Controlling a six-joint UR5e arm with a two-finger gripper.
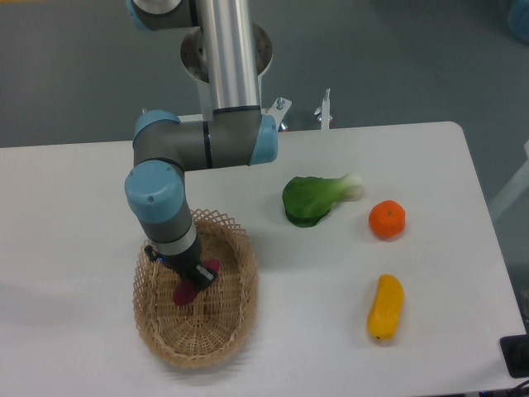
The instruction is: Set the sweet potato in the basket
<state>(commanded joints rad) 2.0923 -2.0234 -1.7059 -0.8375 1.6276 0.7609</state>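
The light tan wicker basket (227, 327) sits at the front left of the table. The dark magenta sweet potato (185, 294) is inside the basket, partly hidden by my gripper (197, 279), which reaches down into the basket and sits right over it. One purple end shows below the gripper and another to its right. The fingers are mostly hidden by the wrist, so I cannot tell whether they hold the sweet potato or are open.
A green leafy vegetable (312, 198) lies at the table's middle. A round orange fruit (387, 219) is to its right. A yellow-orange oblong vegetable (385, 308) lies front right. The arm's base (227, 50) stands at the table's back.
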